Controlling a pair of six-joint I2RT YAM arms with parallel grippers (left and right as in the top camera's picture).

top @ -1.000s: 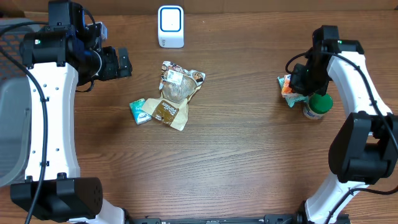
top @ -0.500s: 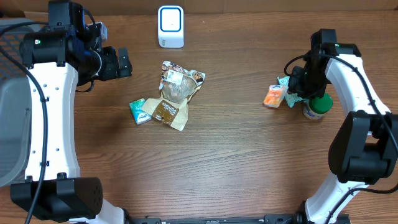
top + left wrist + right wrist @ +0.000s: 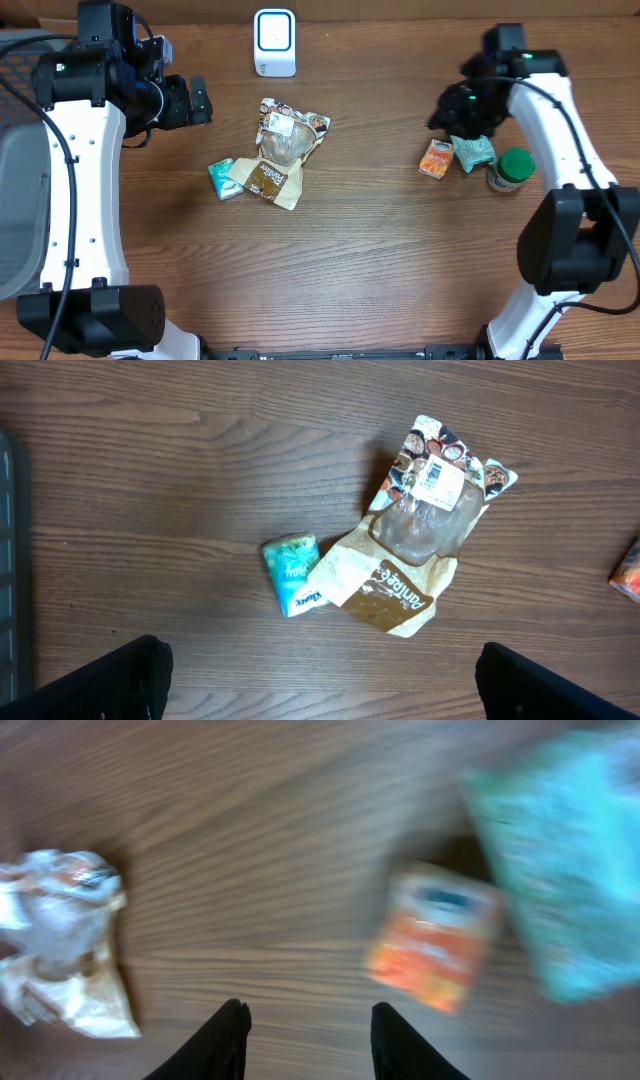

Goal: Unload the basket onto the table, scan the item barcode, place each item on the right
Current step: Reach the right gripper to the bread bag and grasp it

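The white barcode scanner (image 3: 274, 42) stands at the back of the table. An orange packet (image 3: 436, 158) lies flat on the wood beside a teal packet (image 3: 473, 151); the right wrist view shows the same orange packet (image 3: 435, 950), blurred. My right gripper (image 3: 443, 113) hovers just behind them, open, with nothing between its fingers (image 3: 225, 1040). Far to the left, my left gripper (image 3: 200, 100) stands wide open and empty, its fingertips (image 3: 140, 675) above bare wood to the left of a pile of items.
The pile holds a brown paper bag with a clear window and a small teal tissue pack (image 3: 224, 179). A green-lidded jar (image 3: 511, 170) stands right of the teal packet. A grey bin (image 3: 15, 200) sits at the left edge.
The right gripper opened and let go of the orange packet, which now lies left of the teal packet. The gripper then moved back and to the left. The left arm stayed still.
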